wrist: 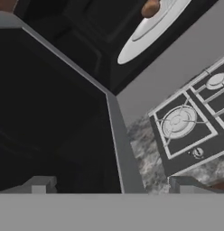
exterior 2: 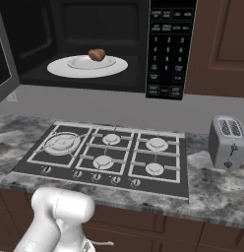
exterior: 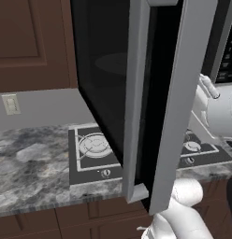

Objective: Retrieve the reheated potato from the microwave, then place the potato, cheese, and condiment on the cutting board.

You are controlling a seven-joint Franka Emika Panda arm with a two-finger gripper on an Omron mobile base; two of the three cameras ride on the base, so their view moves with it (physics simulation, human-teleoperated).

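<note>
The small rounded brown potato (exterior 2: 97, 54) with dull skin sits on a round white plate (exterior 2: 60, 68) inside the dark cavity of the large wall-mounted microwave (exterior 2: 166, 49), beside its black button panel. The microwave's black glass door with grey frame (exterior: 136, 93) hangs swung wide open, its edge standing between the hand and the cavity in the hand view. Below lies a black gas cooktop with white burner rings (exterior 2: 109, 152), set into the mottled grey marble surface (exterior 2: 217, 189); a silver toaster (exterior 2: 227, 142) stands at the right. The jaws (wrist: 109, 186) are spread wide, gripping nothing, close to the door's lower frame.
</note>
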